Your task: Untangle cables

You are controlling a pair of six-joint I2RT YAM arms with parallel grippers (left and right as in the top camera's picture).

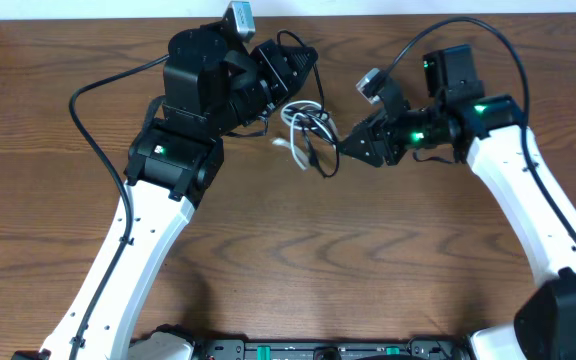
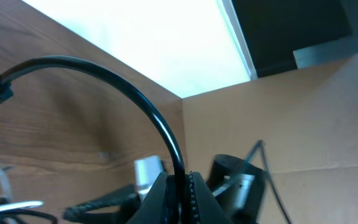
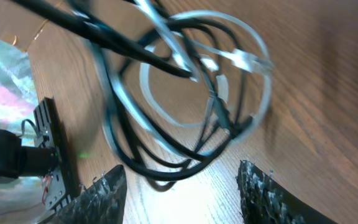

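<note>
Reaching in from the left of the tangle, the white-and-black left arm bends sharply at its elbow and points its left gripper at the far side of the knot. In the left wrist view its fingers are pinched almost together on the thin black cord, which arcs up and away to a small plug at the picture's left edge. The fingertips themselves show at the bottom of that view.

The tangle hangs above the brown wooden table between the two grippers. Here the thin white cord loops through the black one, and one white end trails toward the near side.

Right of the tangle, the right arm stretches in low, wrist bent. The right gripper is just beside the knot. Its ridged fingers are spread wide with nothing between them, the loops lying just ahead. That view is blurred, so which strand crosses over which cannot be told
</note>
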